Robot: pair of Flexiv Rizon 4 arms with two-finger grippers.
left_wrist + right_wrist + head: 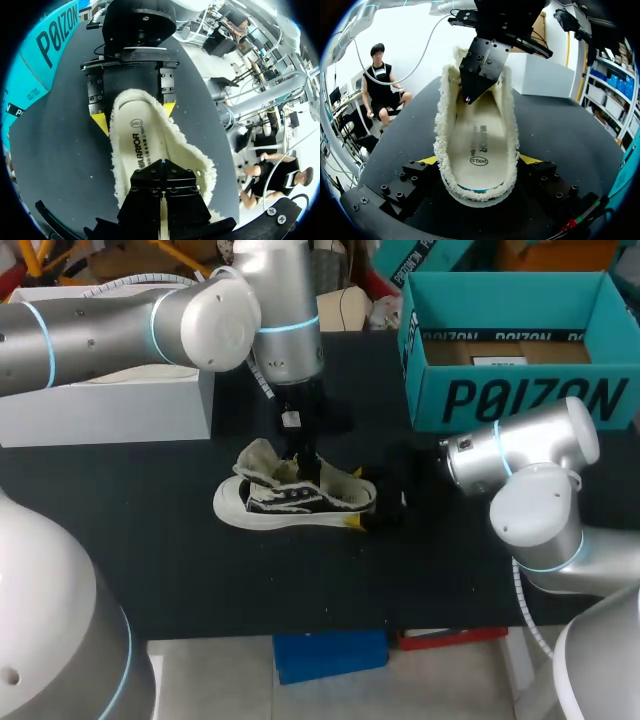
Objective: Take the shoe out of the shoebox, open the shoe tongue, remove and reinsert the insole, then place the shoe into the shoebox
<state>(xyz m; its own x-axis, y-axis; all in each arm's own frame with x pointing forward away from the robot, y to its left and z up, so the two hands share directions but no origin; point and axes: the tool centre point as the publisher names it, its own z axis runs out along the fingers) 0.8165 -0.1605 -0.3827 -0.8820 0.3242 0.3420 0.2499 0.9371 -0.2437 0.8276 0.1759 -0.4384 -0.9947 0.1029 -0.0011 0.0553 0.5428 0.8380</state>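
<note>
As right hand (479, 160) grips shoe (295, 502), insole (481, 120) bears print (481, 142).

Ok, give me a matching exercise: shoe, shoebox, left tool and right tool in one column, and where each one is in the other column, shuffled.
Column one:
1. shoe
2. shoebox
3. left tool
4. right tool

Column two:
A. teal, open, at the far right of the table
B. clamped on the shoe's heel from both sides
C. lying on the table, outside the box
D. tip down inside the shoe, at the insole

Pairs: 1-C, 2-A, 3-D, 4-B
</note>
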